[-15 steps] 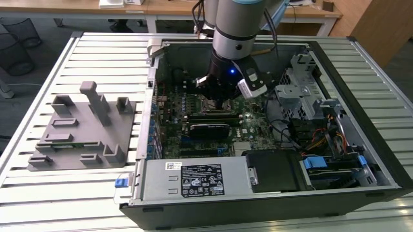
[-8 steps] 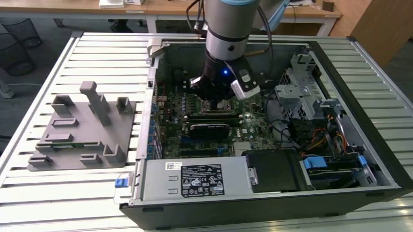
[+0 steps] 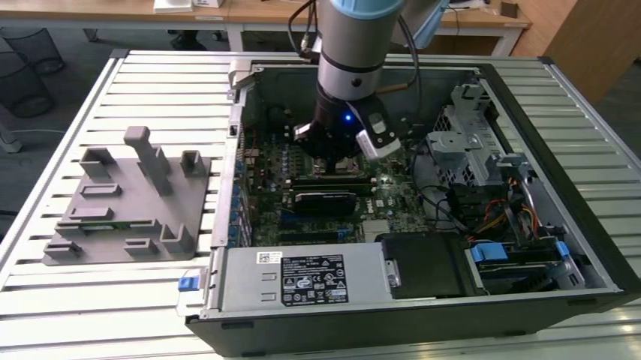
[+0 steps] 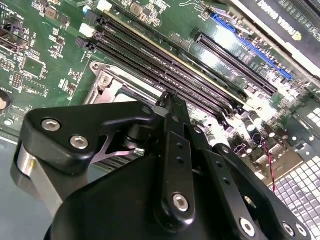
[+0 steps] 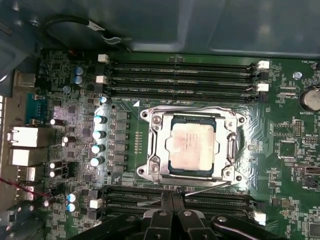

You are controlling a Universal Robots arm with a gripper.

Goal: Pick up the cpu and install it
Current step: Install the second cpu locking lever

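A slatted pale surface (image 3: 120, 300) carries an open black computer case (image 3: 591, 247) lying on its side, with a grey plastic fixture block (image 3: 130, 202) resting beside it toward the exterior view's left. Inside the case a green motherboard (image 3: 401, 196) fills the floor; a silver power supply box (image 3: 300, 279) sits along the near edge and bears a black label with white print too small to make out, plus a smaller white sticker. A drive cage with blue tabs (image 3: 496, 251) occupies the corner toward the exterior view's right. The robot arm (image 3: 356, 52) descends vertically into the case, a blue light showing on its wrist. In the first wrist view the cpu (image 5: 191, 145) lies flat and square in the metal socket frame (image 5: 192, 147), its pale silvery top facing up and smeared with faint residue; no marking on it can be read. Rows of black memory slots (image 5: 182, 75) run on either side of the socket, and a round coin battery (image 5: 311, 98) sits at the board edge with small white lettering beneath it that is not legible. The gripper (image 5: 172, 197) hangs just beside the socket over the nearer memory slots, its black fingers (image 5: 165, 200) pressed together and holding nothing, apart from the cpu. In the second wrist view the gripper linkage (image 4: 175, 165) stands above the socket corner.
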